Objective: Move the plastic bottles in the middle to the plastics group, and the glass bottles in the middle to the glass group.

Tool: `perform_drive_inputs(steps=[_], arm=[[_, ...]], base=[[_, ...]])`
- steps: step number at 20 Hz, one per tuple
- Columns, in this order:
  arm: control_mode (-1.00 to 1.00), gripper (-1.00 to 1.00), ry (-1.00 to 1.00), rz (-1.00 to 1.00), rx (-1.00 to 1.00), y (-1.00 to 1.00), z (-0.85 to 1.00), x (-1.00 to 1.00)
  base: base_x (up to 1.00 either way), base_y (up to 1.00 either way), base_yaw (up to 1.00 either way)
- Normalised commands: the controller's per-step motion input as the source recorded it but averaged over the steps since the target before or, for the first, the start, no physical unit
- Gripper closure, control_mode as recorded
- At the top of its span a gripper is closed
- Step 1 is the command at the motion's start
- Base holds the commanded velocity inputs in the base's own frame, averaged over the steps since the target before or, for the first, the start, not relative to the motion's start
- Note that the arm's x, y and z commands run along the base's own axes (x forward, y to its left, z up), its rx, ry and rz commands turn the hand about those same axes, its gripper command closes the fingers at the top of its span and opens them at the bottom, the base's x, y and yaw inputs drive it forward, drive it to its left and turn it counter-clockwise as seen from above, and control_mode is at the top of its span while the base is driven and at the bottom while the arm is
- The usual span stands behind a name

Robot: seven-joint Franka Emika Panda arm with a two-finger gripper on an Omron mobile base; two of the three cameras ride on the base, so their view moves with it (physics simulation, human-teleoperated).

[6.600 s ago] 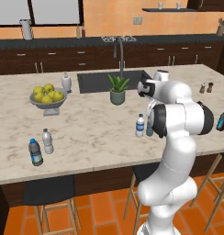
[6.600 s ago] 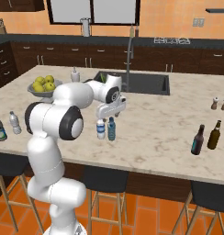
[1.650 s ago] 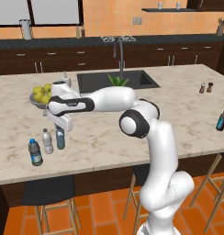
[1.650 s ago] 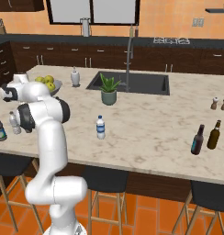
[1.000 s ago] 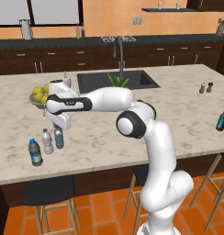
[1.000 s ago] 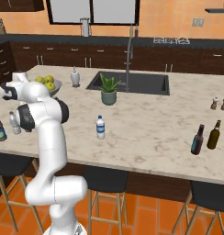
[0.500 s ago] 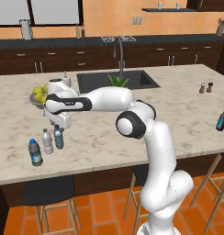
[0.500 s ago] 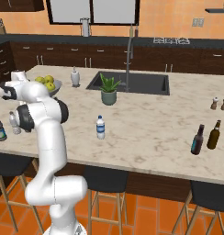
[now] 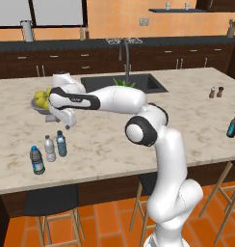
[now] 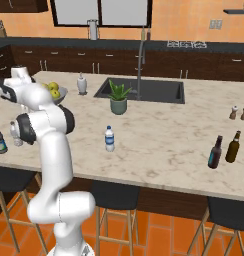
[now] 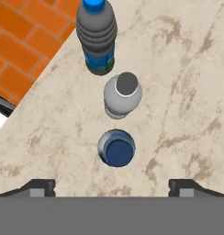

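Hand view looks straight down on three upright bottles in a row on the counter (image 11: 187,92) near its edge: the dark green-label bottle (image 11: 96,36), the pale bottle (image 11: 122,95) and the blue-tinted bottle (image 11: 116,148) nearest the gripper (image 11: 112,186). Jaws are wide apart with nothing between them — the blue-tinted bottle stands free just beside the plastics pair, so that one looks delivered. Left base view shows the same trio at the counter's near left: blue-tinted bottle (image 9: 61,144) next to the pale one (image 9: 50,148), gripper (image 9: 61,118) hovering above them.

Left to do, by my read: the clear blue-cap bottle (image 10: 109,138) stands alone mid-counter in the right base view, well apart from the plastics group. At the far right a teal-label bottle (image 10: 214,152) and a brown bottle (image 10: 232,146) stand side by side — cannot tell whether any glass still needs moving.
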Motion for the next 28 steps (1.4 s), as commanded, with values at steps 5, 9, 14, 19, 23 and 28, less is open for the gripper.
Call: perform_drive_inputs(steps=[5,9,14,19,23,28], arm=[[-1.0,-1.0,0.02,-0.21,0.01,-0.65,0.48,-0.1],[-1.0,-1.0,0.09,-0.47,-0.02,-0.44,0.04,-0.34],[-1.0,-1.0,0.11,-0.69,-0.03,-0.16,-0.05,-0.36],[-1.0,-1.0,0.09,-0.76,-0.06,-0.18,-0.18,-0.04],[-1.0,-1.0,0.01,-0.74,-0.15,-0.45,-0.02,0.01],[-1.0,-1.0,0.12,-0.73,-0.18,-0.54,0.1,0.25]], base=[[0.0,0.0,0.0],[0.0,0.0,0.0],[0.0,0.0,0.0],[0.0,0.0,0.0],[0.0,0.0,0.0],[0.0,0.0,0.0]])
